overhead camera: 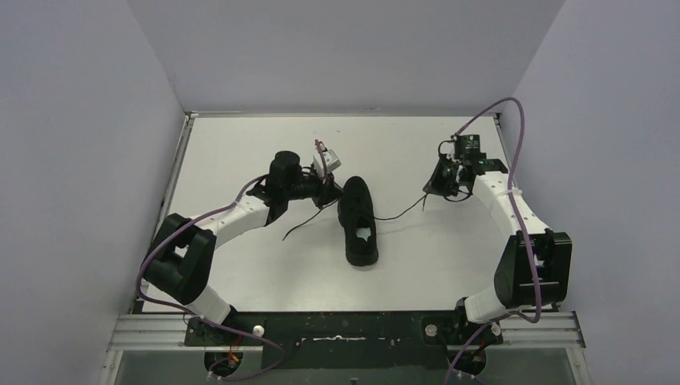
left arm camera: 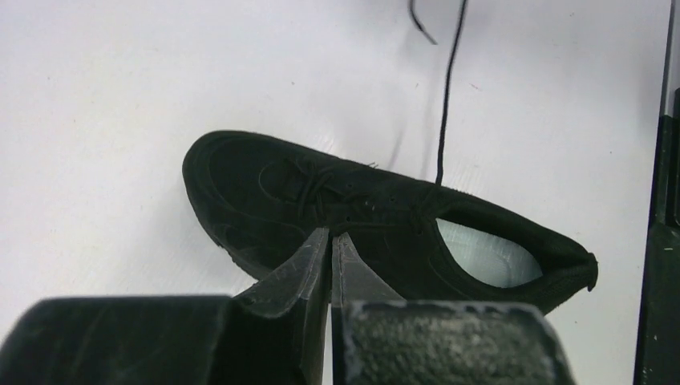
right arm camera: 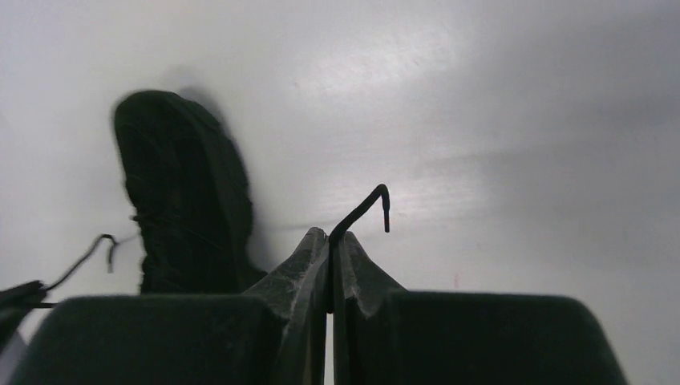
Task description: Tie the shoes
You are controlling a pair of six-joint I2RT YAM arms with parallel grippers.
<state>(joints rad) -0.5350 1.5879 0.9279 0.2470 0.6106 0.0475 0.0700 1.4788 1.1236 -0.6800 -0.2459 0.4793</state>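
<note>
The black shoe (overhead camera: 358, 223) lies at the table's middle, toe toward the back, with a white patch (overhead camera: 362, 233) in its opening. My left gripper (overhead camera: 330, 191) is at the shoe's left side by the toe. In the left wrist view its jaws (left arm camera: 330, 234) are shut over the laced part of the shoe (left arm camera: 265, 192), pinching the left lace (overhead camera: 303, 224), whose tail trails to the front left. My right gripper (overhead camera: 437, 188) is well right of the shoe. It is shut (right arm camera: 330, 233) on the right lace (overhead camera: 401, 212), whose bent end (right arm camera: 365, 204) sticks out past the tips.
The white table (overhead camera: 240, 144) is boxed in by grey walls at the left, back and right. The arm bases stand on a metal rail (overhead camera: 345, 329) at the near edge. Purple cables (overhead camera: 513, 120) loop off both arms.
</note>
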